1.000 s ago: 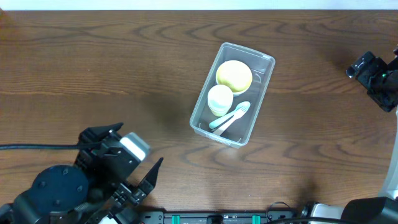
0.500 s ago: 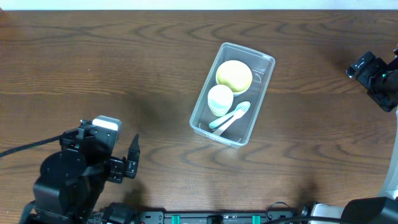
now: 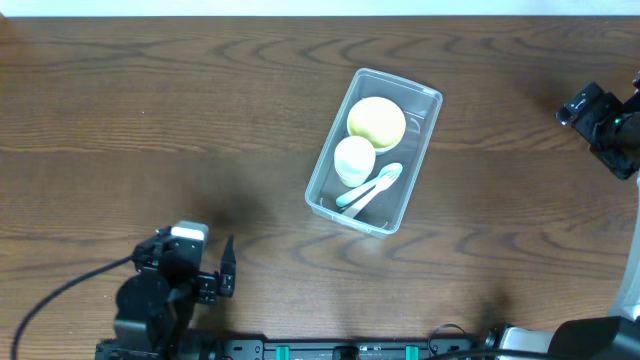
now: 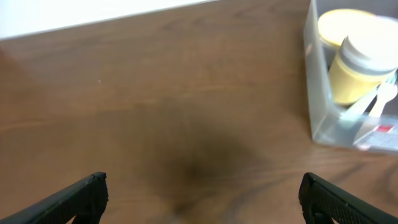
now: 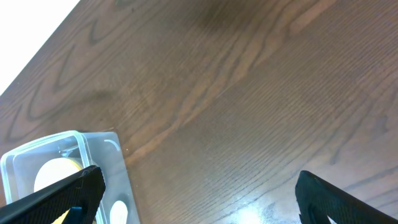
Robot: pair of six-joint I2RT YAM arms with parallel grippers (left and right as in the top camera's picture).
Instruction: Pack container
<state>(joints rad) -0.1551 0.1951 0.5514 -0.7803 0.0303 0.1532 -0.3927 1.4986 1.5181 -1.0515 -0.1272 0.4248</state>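
The clear plastic container (image 3: 415,170) sits right of the table's middle. Inside it are a yellow bowl (image 3: 376,120), a white cup (image 3: 353,160) and a pale teal spoon (image 3: 370,187). The container also shows at the right of the left wrist view (image 4: 320,106) and at the lower left of the right wrist view (image 5: 93,155). My left gripper (image 4: 202,193) is open and empty near the table's front left edge, its arm (image 3: 165,290) seen from overhead. My right gripper (image 5: 199,193) is open and empty at the far right edge (image 3: 600,120).
The dark wooden table (image 3: 200,120) spreads bare around the container. A black rail with green clips (image 3: 350,350) runs along the front edge. A white wall edge shows beyond the table's far side (image 4: 62,18).
My left arm has drawn back toward the front edge and turned so that its gripper points up the table. The right arm and the container have not moved.
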